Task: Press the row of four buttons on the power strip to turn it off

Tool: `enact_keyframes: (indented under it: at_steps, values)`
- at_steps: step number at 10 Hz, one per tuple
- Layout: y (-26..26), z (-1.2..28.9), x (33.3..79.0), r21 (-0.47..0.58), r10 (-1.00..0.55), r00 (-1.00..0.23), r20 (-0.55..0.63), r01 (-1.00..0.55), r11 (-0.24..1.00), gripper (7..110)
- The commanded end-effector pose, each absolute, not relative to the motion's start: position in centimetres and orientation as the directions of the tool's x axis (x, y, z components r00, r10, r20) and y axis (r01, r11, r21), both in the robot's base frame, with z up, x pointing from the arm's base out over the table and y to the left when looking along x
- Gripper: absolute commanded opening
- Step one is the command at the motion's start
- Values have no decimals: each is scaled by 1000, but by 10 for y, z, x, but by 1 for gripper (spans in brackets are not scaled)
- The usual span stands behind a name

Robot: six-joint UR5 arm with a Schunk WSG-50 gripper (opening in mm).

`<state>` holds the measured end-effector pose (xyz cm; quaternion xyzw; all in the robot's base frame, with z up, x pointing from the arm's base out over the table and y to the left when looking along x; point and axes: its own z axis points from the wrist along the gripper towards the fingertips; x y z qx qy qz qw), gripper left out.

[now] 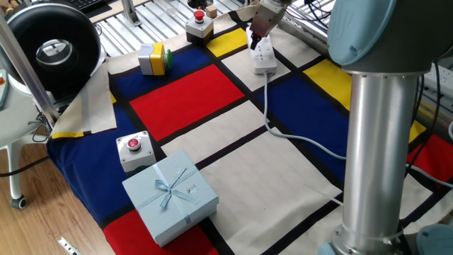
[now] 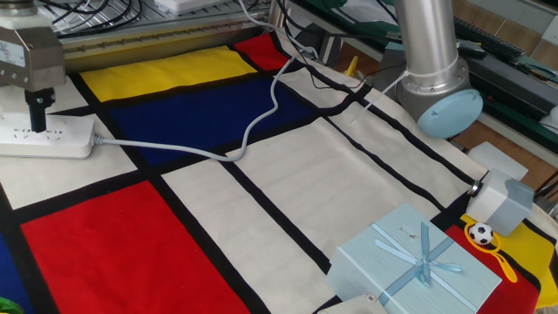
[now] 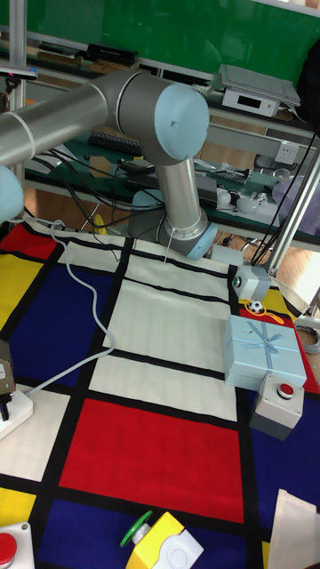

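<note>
The power strip is a white socket bar lying on the far side of the chequered cloth. It also shows at the left edge of the other fixed view, power strip, and at the left edge of the tall view, power strip. Its pale grey cord snakes away across the blue and white panels. My gripper hangs straight over the strip's top face. Its dark fingers are pressed together into one tip, so it is shut on nothing. The gripper sits at the strip's far end. I cannot tell whether the tip touches the strip.
A light blue gift box and a grey box with a red button stand at the near left. A yellow box and another red-button box stand at the back. The arm's thick column rises at the right.
</note>
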<state>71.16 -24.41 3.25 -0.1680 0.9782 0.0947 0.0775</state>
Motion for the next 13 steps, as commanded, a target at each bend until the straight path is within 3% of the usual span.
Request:
enact_keyframes:
  at_steps: [1,13]
  values:
    - [-250,35,725,156,-317,-928,-197,-348,924,88]
    - [-262,26,741,154,-341,-914,-218,-378,913,88]
